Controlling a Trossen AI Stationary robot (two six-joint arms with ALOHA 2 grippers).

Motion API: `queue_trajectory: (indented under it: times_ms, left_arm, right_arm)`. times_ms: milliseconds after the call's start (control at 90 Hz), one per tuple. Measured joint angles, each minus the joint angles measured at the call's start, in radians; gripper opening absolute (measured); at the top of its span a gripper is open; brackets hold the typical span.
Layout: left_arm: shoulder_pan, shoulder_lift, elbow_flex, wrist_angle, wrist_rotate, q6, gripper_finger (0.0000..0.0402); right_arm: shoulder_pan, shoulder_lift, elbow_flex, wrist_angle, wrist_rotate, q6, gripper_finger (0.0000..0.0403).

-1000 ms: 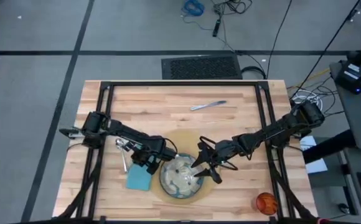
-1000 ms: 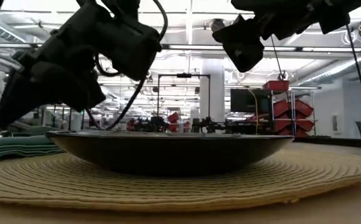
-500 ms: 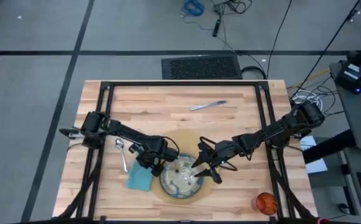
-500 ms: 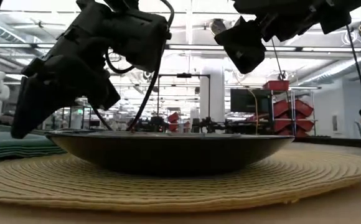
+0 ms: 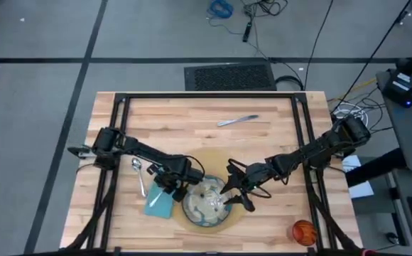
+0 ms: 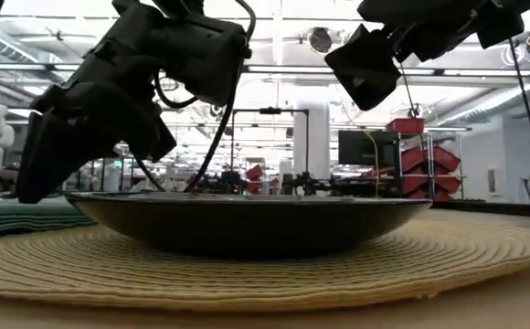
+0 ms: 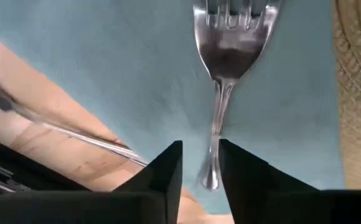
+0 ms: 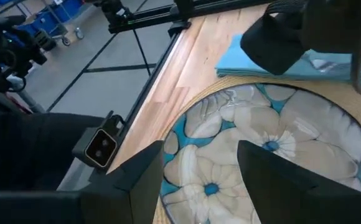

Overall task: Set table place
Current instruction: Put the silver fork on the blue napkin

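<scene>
While the left claw (image 7: 200,163) gapes narrowly, a silver fork (image 7: 225,68) lies on teal napkin (image 7: 118,74).

One camera hangs high up and looks straight down on the whole table (image 5: 192,117), far enough to see floor all around. The dish (image 5: 206,203) sits near 6 o'clock in that view. A second camera sits low at table height, very close to the dish (image 6: 247,219) on the mat (image 6: 247,274), looking level into the room behind. The left wrist camera looks down, very near, at the fork (image 7: 227,68) on the napkin (image 7: 118,81). The right wrist camera looks over the dish (image 8: 261,155) toward the napkin (image 8: 255,59). The high, low and right wrist views all share the dish.
</scene>
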Motion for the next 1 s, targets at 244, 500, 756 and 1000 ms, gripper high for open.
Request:
queue_trajectory:
  times_ms: [244,500,756,1000]
  left_arm:
    - [-0.006,-0.089,0.049,-0.031,-0.076,0.170,0.0090]
    - [-0.111,-0.260,0.026,-0.007,-0.266,0.373,0.0090]
    - [-0.174,-0.249,-0.047,0.115,-0.407,0.277,0.0090]
    - [-0.176,-0.254,-0.151,0.129,-0.375,0.146,0.0090]
  right_arm:
    - [-0.004,0.000,0.000,-0.002,0.000,0.014,0.0196]
    - [-0.010,0.000,0.000,-0.007,0.000,0.081,0.0196]
    - [-0.014,0.000,0.000,0.001,0.004,0.114,0.0196]
    - [-0.006,0.000,0.000,0.006,0.005,0.172,0.0196]
